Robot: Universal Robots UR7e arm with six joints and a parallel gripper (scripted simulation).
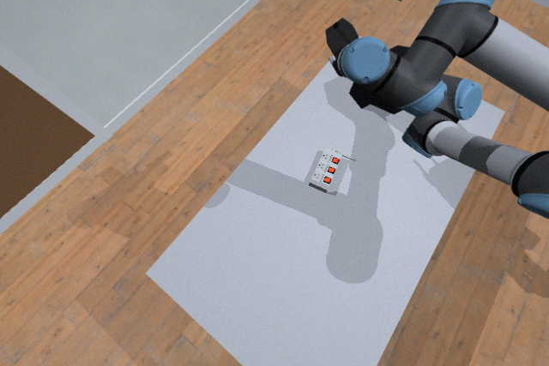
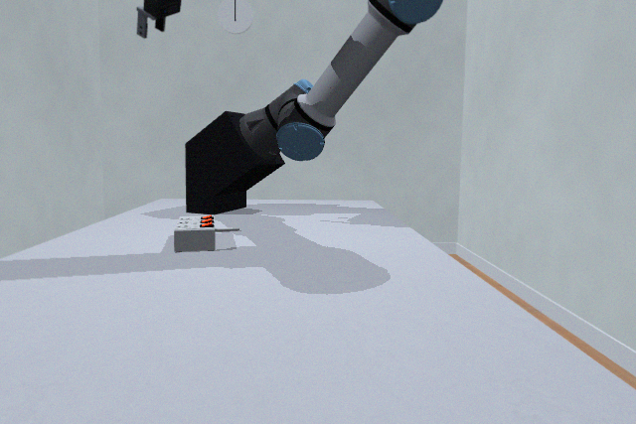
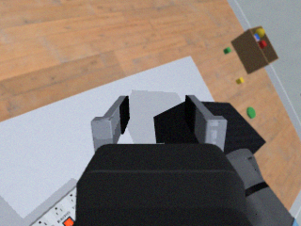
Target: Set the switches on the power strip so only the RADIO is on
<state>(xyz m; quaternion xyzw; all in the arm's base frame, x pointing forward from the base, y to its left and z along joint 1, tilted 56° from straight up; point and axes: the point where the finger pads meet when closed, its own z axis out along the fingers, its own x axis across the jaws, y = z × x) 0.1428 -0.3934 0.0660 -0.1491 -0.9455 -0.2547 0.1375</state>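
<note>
Exterior view gives us the big picture: the grey counter [image 2: 359, 348] stretches wide beneath everything, and the arm [image 2: 354, 58] sweeps up from its black pedestal [image 2: 205, 173] and over to the upper left, where the end effector [image 2: 150, 24] hangs high in the air, pointing down. Far below it and a little to its right sits the power strip [image 2: 194, 236], lying flat on the counter with its switch face up, well apart from the fingers and just in front of the pedestal. From the top camera the strip [image 1: 327, 171] shows three red rocker switches [image 1: 331, 170] in a row along one side, with printed labels beside them too small to read, so which one belongs to the radio cannot be told. Over to the wrist camera: the end effector [image 3: 159, 121] has its two grey fingers spread as wide as they go, with nothing between them, only counter and pedestal visible through the gap. A corner of the strip [image 3: 56, 214] peeks in behind and below the fingers at the lower left. Beyond the fingertips, out on the wooden floor [image 3: 94, 38], stands a brown box [image 3: 251, 49] with small coloured pieces scattered near it.
</note>
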